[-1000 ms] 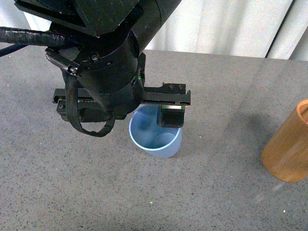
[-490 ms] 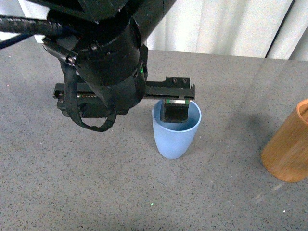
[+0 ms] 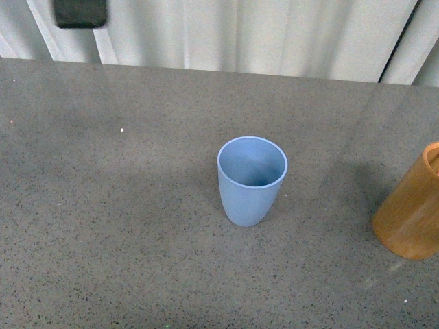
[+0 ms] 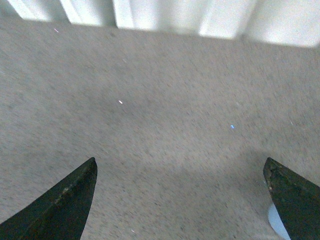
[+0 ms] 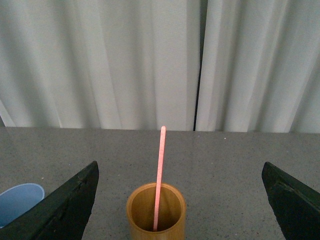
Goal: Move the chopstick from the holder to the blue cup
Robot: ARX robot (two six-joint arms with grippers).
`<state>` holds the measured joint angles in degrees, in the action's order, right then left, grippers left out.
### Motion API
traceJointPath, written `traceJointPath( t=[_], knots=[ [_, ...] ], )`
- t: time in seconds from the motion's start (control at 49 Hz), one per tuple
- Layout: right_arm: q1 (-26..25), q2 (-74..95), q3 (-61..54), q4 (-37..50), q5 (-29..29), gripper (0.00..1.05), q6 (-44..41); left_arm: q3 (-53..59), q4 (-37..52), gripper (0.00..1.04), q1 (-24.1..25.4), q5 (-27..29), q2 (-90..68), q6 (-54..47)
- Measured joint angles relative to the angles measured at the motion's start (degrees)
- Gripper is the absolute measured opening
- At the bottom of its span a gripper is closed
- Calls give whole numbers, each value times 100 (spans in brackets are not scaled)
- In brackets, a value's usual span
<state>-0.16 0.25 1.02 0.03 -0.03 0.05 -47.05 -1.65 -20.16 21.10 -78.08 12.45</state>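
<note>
Two grippers show in their own wrist views, and both stand with fingers spread wide and nothing between them. In the front view a dark block (image 3: 81, 12) sits at the upper left of the frame against the curtain (image 3: 274, 34); it is a fingertip of the left gripper. The blue cup (image 3: 252, 181) stands upright at the middle of the frame on the grey table (image 3: 103, 226), empty as far as its mouth shows. The holder (image 3: 410, 216) is cut by the right edge, well apart from the cup, and its contents are out of frame there.

The left gripper (image 4: 180, 164) looks down at bare table, with a sliver of the cup beside one finger.

The right gripper (image 5: 179, 166) faces the holder squarely. The chopstick (image 5: 160, 170) stands in it, long axis near vertical, its top rising well above the rim and lying just about midway between the spread fingers. Judging from this, the right arm is the nearer one. Its move would be straight ahead to close on the upper shaft, then lift along the stick's own axis.
</note>
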Motion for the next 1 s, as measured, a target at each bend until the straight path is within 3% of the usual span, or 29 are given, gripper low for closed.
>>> traceJointPath(
  t=[0.224,0.347,0.408,0.776,1.0],
  knots=[
    [0,0,0,0,0,95,0,313,310,97,33,13,354,-345],
    [0,0,0,0,0,95,0,1902,3842,71,317,-549,581,-981],
    [0,0,0,0,0,95,0,2350,4566,58,501,-667,894,-1086],
    [0,0,0,0,0,95,0,3484,4680,3,1086,-1241,2017,-1178],
    [0,0,0,0,0,95,0,3893,4450,4,1351,-1438,2660,-1202]
  ],
)
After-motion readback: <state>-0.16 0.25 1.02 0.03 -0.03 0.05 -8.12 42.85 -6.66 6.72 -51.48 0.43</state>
